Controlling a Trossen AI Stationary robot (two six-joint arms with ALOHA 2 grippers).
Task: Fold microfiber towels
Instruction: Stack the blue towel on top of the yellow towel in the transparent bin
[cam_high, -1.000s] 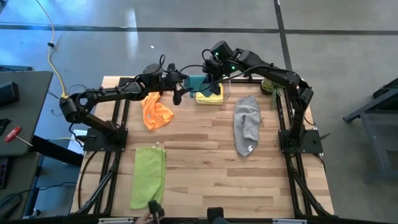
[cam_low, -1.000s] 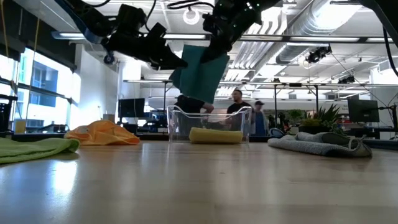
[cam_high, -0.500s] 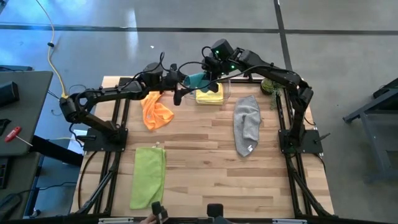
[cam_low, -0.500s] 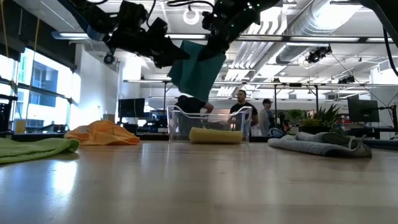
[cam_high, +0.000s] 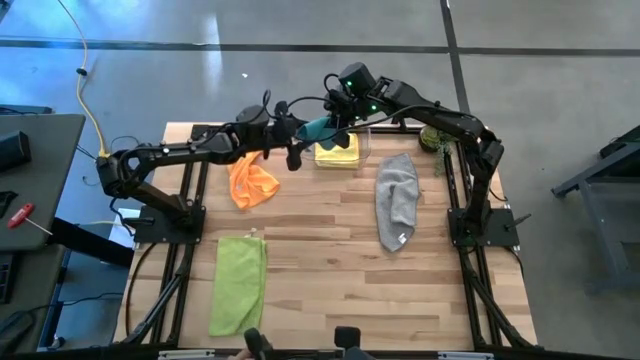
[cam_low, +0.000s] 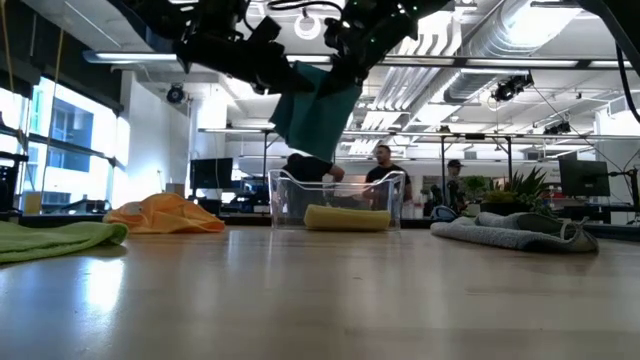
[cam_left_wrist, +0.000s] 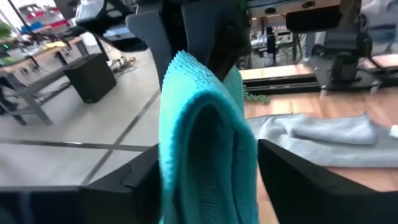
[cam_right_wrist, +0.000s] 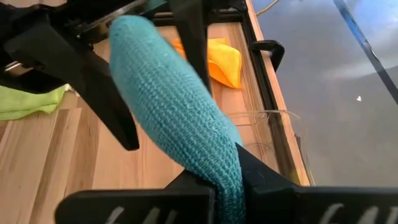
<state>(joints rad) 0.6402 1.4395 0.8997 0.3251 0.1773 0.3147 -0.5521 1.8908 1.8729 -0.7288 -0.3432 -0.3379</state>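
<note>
While the right gripper (cam_high: 322, 124) pinches the teal towel (cam_low: 318, 112) aloft and the left gripper's (cam_high: 298, 131) jaws straddle it wide, the yellow towel in the clear bin looks folded.

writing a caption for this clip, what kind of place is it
Probably a big open robotics lab or workshop. The low view shows bare ceiling ducts, desks with monitors and people behind the wooden table.

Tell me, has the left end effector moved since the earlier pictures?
Yes. In the high view the left end effector has moved right, nearer the clear bin, and now straddles the teal towel held by the right end effector.
</note>
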